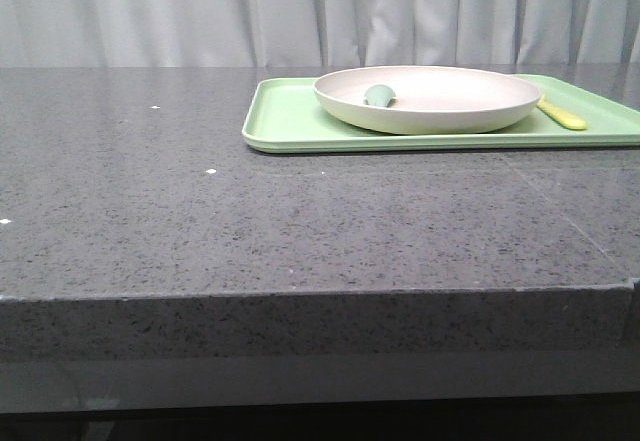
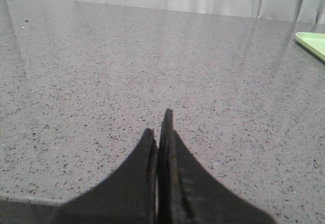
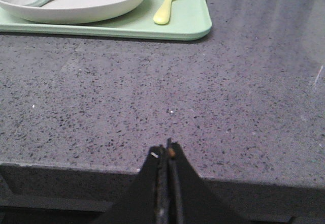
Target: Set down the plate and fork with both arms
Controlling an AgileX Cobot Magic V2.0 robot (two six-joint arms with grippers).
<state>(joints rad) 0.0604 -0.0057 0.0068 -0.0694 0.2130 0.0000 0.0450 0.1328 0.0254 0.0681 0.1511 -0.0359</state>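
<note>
Far right on the table, the plate (image 1: 430, 99) sits on the tray (image 1: 290, 121), the fork (image 3: 165, 10) beside it. Both look rigid and light; the plate's raised rim offers purchase. Left gripper (image 2: 161, 132) and right gripper (image 3: 166, 155) are closed, empty.

A wide table (image 1: 200, 211) of dark grey speckled stone is seen filling most of the front view, its thick front edge squared off and a darker band set beneath it. A few small white flecks are scattered over its left part. Soft, even light is reflected in pale streaks on the polished top. Behind the table, the whole back is closed off by a pale grey curtain (image 1: 150, 11) hung in vertical folds. No wall or floor can be made out.
</note>
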